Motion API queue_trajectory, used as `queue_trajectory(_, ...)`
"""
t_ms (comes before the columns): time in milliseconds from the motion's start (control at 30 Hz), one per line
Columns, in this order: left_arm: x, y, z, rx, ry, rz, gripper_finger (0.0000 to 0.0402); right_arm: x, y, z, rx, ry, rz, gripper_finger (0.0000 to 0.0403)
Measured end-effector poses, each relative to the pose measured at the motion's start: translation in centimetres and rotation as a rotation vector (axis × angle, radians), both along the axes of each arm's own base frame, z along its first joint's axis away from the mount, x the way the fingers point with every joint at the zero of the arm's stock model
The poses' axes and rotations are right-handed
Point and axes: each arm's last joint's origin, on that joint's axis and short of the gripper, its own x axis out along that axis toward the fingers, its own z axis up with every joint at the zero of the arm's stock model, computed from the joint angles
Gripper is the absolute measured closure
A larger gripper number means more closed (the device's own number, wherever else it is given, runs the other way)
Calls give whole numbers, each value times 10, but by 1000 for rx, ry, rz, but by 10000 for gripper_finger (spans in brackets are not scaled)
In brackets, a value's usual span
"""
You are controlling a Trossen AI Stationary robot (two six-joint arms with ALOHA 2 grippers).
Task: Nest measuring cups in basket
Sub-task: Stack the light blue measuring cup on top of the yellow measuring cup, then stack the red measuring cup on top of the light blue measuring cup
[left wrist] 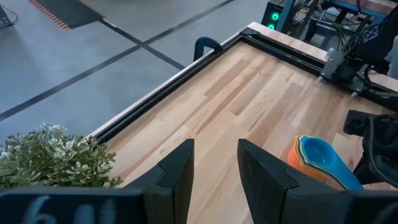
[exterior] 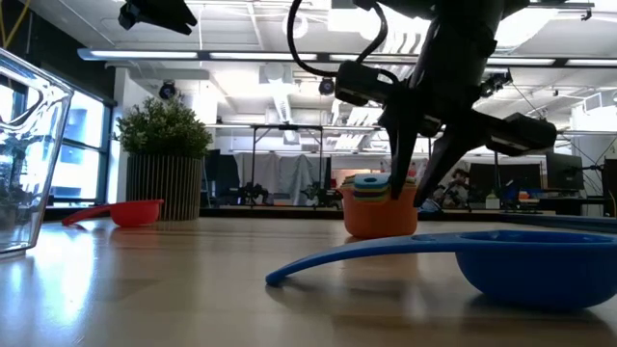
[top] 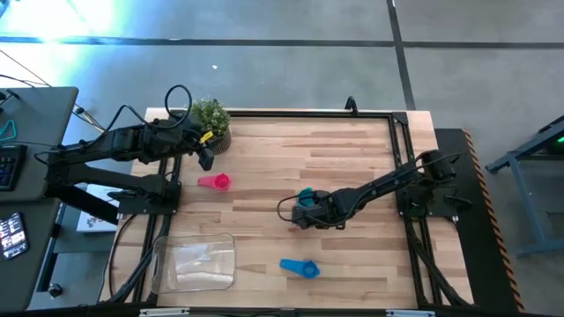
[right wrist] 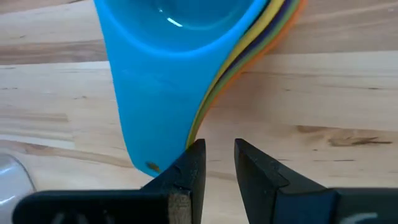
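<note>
Right gripper (top: 304,214) is mid-table at the nested stack (top: 306,195): light blue cup on top, orange at the bottom. Its fingers (right wrist: 186,171) stand slightly apart, just at the handle ends, pinching nothing. Left gripper (top: 204,158) hangs beside the plant (top: 210,116) at the far left, fingers (left wrist: 180,171) a little apart, empty. Red cup (top: 214,182) lies loose near the left gripper. Blue cup (top: 300,267) lies alone at the near edge. Basket (top: 194,261) sits at the near left, well apart from all cups.
</note>
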Motion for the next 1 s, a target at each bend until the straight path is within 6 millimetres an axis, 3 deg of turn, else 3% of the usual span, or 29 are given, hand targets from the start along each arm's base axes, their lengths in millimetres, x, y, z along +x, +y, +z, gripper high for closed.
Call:
queue_trajectory(300, -2, -1, -4, -16, 43, -17, 287, -3, 0, 0, 5, 29, 46, 325)
queue_trajectory(467, -10, -2, -14, -72, 153, 3, 287, -8, -4, 13, -12, 22, 109, 325)
queue_trajectory(733, -15, -6, -28, -215, 248, -60, 287, -28, -34, 59, -151, -40, 195, 324)
queue_trajectory(1000, -11, -6, -63, -287, 329, -25, 287, -53, -73, 104, -307, -121, 320, 324)
